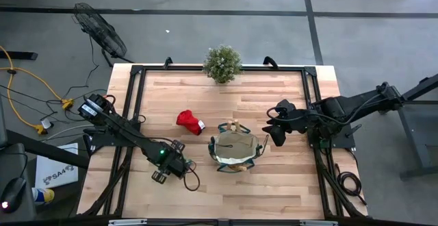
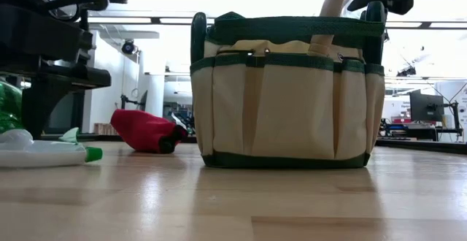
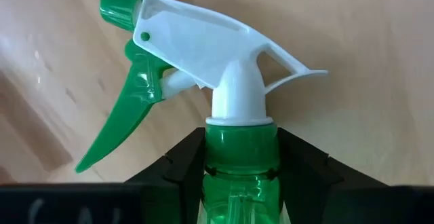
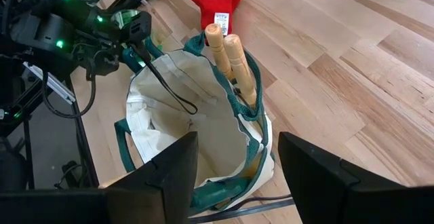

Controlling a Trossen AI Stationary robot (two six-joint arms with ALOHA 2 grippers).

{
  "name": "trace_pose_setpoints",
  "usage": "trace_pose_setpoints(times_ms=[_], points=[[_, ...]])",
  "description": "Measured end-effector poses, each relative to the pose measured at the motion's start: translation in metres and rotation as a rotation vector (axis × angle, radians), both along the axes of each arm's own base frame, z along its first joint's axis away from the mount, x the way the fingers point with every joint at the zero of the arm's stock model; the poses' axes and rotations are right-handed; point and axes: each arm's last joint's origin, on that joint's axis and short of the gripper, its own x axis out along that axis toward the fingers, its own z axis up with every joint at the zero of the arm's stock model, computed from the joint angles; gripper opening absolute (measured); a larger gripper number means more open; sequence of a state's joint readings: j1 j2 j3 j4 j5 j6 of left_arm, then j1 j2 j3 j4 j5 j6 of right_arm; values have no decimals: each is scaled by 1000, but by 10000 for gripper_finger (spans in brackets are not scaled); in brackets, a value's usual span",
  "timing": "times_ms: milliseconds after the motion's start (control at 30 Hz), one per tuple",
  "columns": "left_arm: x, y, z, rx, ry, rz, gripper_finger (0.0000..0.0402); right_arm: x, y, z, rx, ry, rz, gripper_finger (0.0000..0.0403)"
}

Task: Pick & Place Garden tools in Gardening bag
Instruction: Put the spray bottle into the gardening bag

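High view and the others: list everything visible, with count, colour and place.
gardening bag: one, tan with green trim, table centre
wooden handles: two, tan, standing in the bag
red glove: one, left of bag
spray bottle: one, green with white head, lying on the table
potted plant: one, green, far edge
table: one, light wood
left gripper: dark, fingers either side of the bottle neck
right gripper: dark, open, right of the bag

The wooden surface (image 1: 274, 96) carries a bag (image 1: 236, 151), glove (image 1: 189, 121) and plant (image 1: 222, 64). A spray bottle (image 3: 203, 81) lies at the left gripper (image 1: 179, 164).
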State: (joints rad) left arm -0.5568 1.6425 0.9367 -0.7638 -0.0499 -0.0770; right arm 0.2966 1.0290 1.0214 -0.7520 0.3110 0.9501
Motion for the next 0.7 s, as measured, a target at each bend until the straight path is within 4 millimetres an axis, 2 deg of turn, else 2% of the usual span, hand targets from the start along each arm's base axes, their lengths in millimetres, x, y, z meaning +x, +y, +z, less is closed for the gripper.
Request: trace_pose_setpoints(times_ms=[200,367,567,700], points=[[-5,4,14,-8,-30,88,142,-2,0,-1,42,22,10,197],[-8,7,38,-43,-129,187,142,-14,1,-3,72,84,-6,197],[0,7,89,-70,-357,287,142,-30,4,-1,34,95,-29,197],[8,6,132,-61,-543,338,142,-34,6,1,0,72,-27,197]])
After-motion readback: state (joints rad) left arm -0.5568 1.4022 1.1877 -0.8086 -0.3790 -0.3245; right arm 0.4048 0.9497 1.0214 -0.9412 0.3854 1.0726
